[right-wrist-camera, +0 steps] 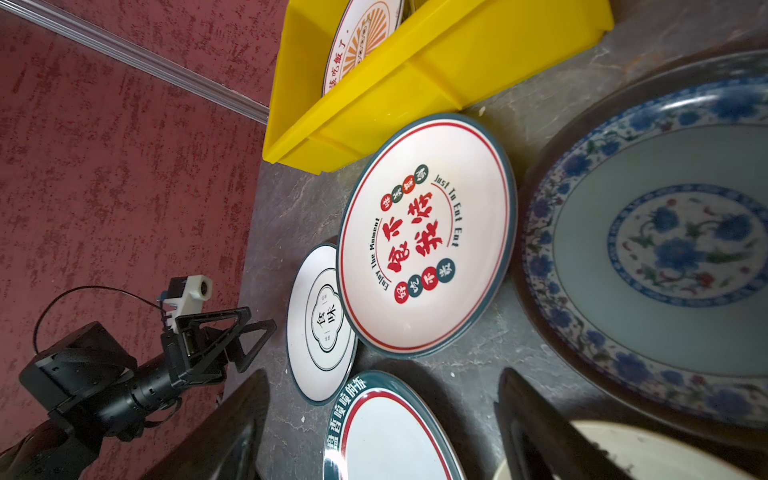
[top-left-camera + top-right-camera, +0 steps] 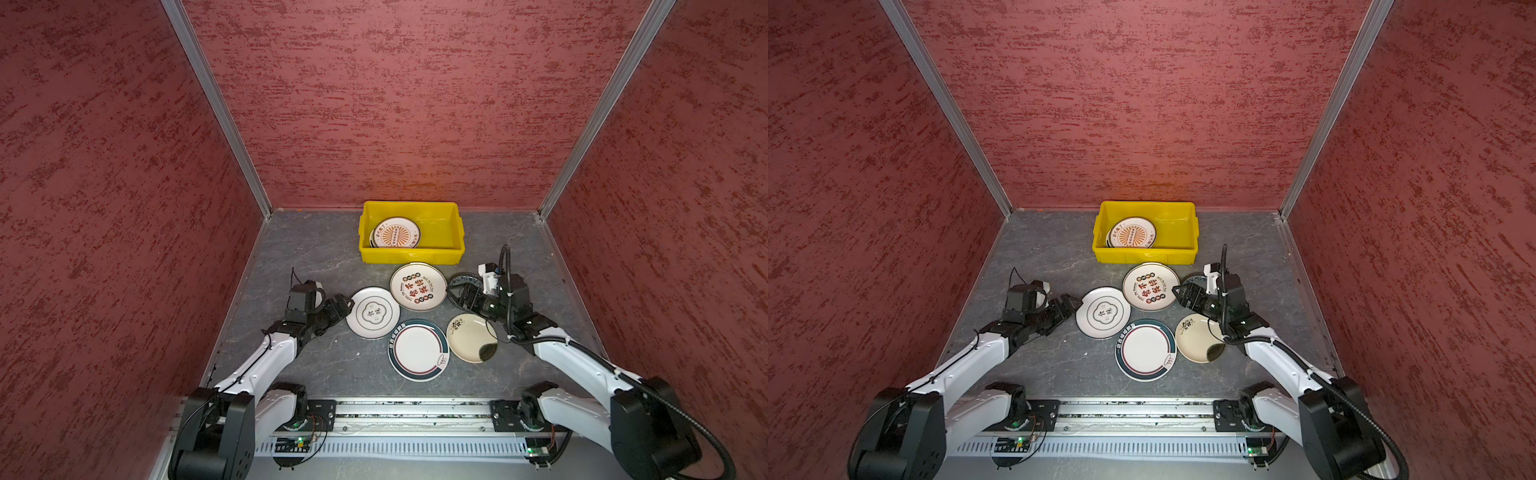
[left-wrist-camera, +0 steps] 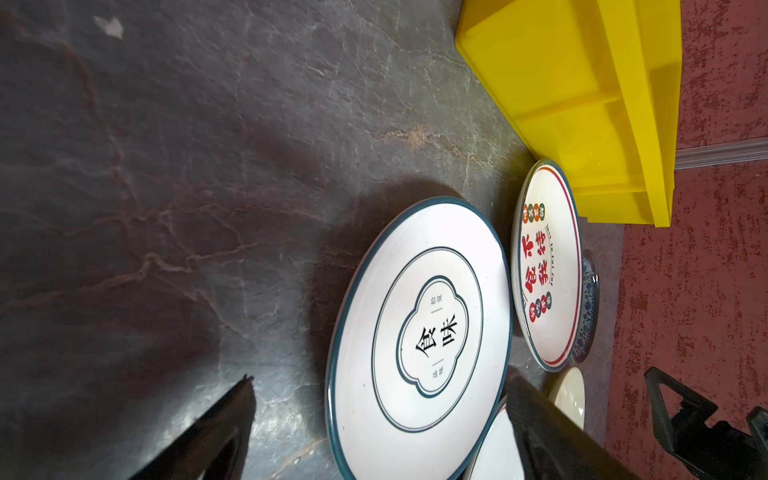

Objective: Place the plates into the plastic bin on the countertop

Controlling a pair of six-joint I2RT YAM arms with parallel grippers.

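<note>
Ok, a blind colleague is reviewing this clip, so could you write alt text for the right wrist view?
A white plate with red and black Chinese characters lies on the grey countertop beside a yellow bin that holds a sunburst-patterned plate. A blue floral plate, a clover-motif plate and a teal-rimmed plate lie around it, and the left gripper stands open nearby.

Blue patterned plate (image 2: 465, 276), largely hidden behind the right end effector (image 2: 457, 296) in both top views; cut off at the frame edge in the right wrist view. Under the sunburst plate (image 2: 396, 233) in the yellow bin (image 2: 451, 249): only a rim sliver visible.
</note>
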